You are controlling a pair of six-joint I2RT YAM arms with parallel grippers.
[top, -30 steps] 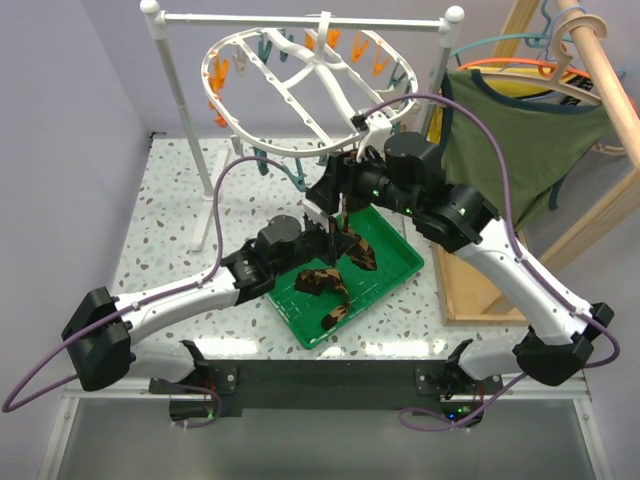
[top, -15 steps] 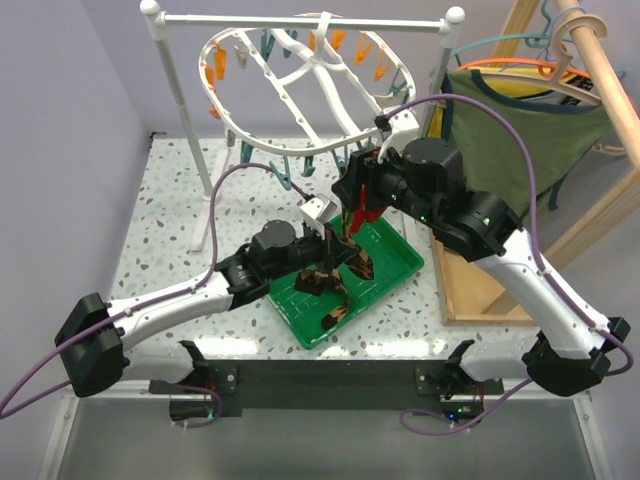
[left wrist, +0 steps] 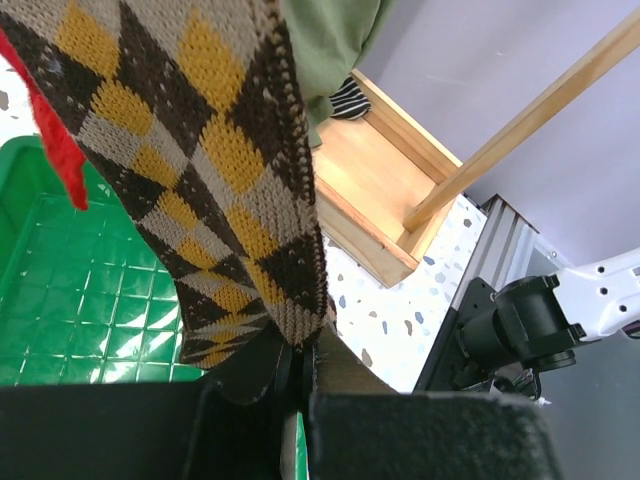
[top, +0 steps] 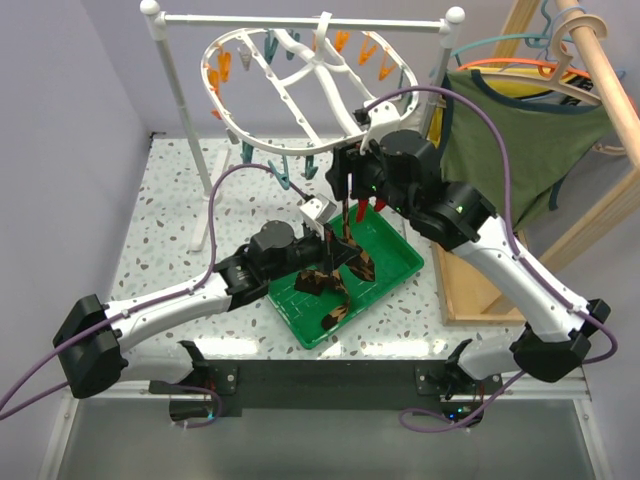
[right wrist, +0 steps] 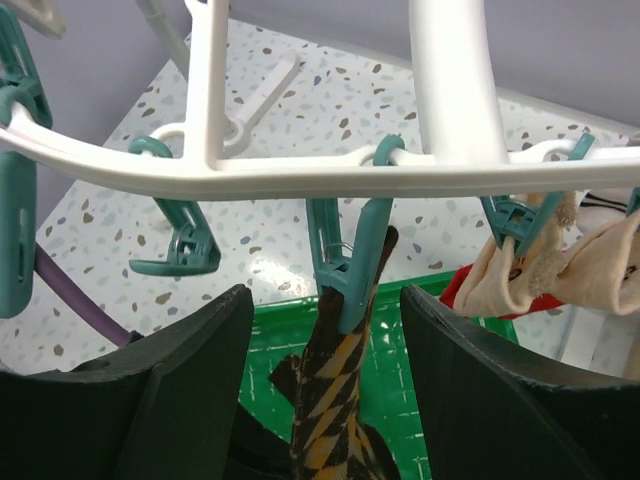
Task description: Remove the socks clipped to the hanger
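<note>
The white oval hanger (top: 300, 80) hangs from the rail, and its rim (right wrist: 300, 175) crosses the right wrist view. A teal clothespin (right wrist: 345, 270) on it grips a brown-and-tan checkered sock (right wrist: 335, 400) that hangs down over the green tray (top: 400, 262). My right gripper (right wrist: 325, 350) is open, with its jaws either side of that clothespin and sock; it also shows in the top view (top: 350, 190). My left gripper (left wrist: 298, 355) is shut on the sock's lower end (left wrist: 200, 150), low over the tray in the top view (top: 328, 245). A red sock (right wrist: 465, 290) and a white sock (right wrist: 560, 265) hang clipped just to the right.
Checkered socks (top: 335, 305) lie in the tray. The white rail stand (top: 180, 110) holds the hanger. An olive-green top (top: 530, 130) on clothes hangers and a wooden frame (top: 480, 290) stand at the right. Orange and teal clothespins (top: 220, 70) dangle round the rim.
My right gripper has moved a little right to the hanger's near rim, and the hanger has swung and tilted. My left gripper has kept its hold on the sock.
</note>
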